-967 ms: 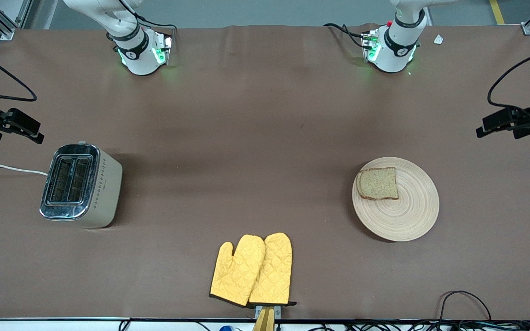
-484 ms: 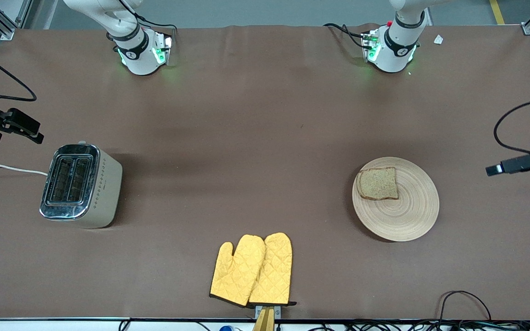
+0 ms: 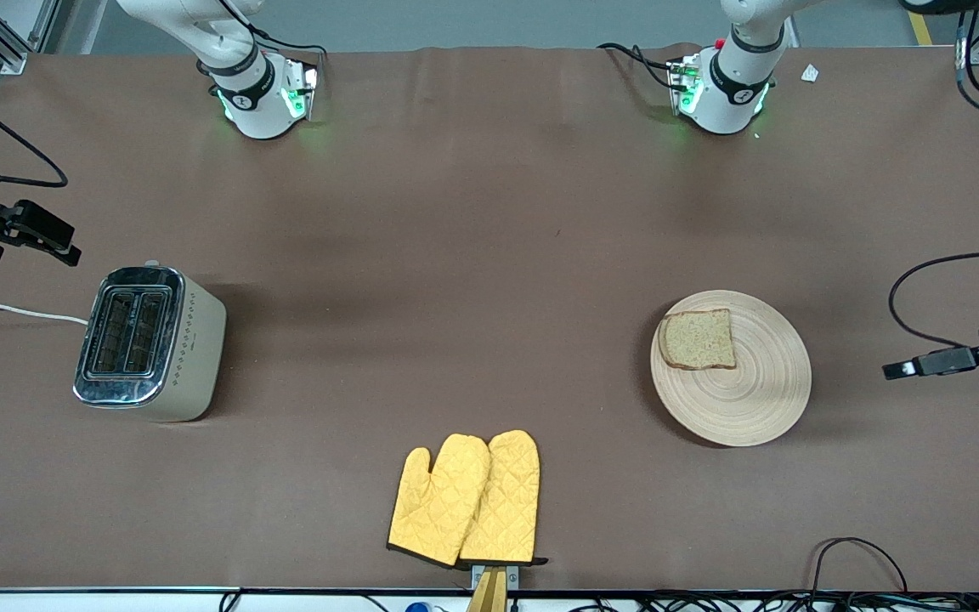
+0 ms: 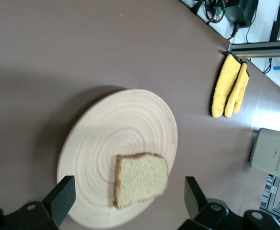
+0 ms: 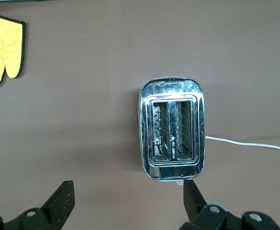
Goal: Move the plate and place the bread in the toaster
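— So where does it stand on the table (image 3: 472, 255)?
— Opening step, I'd judge. The plate (image 3: 753, 399) lies toward the left arm's end with the bread (image 3: 698, 339) on it; the toaster (image 3: 149, 342) is well apart, toward the right arm's end, slots empty.
— And the tools?
— Left tool (image 4: 128, 201) hangs near the plate, fingers apart, holding nothing. Right tool (image 5: 125, 201) waits over the toaster, also spread.
— Next?
— Probably the left tool must drop to the plate's rim and grip it.

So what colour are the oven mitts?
Yellow, quilted, with dark trim: the oven mitts show best in the front view.
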Robot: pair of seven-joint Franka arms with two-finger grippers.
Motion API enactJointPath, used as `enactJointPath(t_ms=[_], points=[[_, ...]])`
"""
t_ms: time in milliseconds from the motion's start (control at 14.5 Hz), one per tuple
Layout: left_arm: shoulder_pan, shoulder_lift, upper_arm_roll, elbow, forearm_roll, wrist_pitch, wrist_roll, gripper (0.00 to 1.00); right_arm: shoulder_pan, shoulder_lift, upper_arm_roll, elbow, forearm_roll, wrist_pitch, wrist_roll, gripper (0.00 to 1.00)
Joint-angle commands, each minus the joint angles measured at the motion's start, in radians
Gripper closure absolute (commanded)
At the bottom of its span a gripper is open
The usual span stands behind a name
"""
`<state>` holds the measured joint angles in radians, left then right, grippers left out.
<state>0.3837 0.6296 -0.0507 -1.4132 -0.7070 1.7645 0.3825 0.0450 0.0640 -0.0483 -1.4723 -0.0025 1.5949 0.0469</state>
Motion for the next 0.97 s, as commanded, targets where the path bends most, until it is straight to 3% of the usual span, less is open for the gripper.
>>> enactJointPath(t_ms=[0,415,898], points=[[-0.016,0.068,-0.014,0.036,-0.034,0.065,0.013,0.02,-0.008,0.008,0.004,0.017,0.003,-0.004,0.008,0.00],[-0.013,0.162,-0.014,0.034,-0.077,0.179,0.087,0.10,-0.005,0.008,0.005,0.017,0.003,-0.004,0.010,0.00],[0.001,0.234,-0.014,0.033,-0.192,0.174,0.252,0.18,-0.007,0.010,0.005,0.017,0.003,-0.004,0.010,0.00]])
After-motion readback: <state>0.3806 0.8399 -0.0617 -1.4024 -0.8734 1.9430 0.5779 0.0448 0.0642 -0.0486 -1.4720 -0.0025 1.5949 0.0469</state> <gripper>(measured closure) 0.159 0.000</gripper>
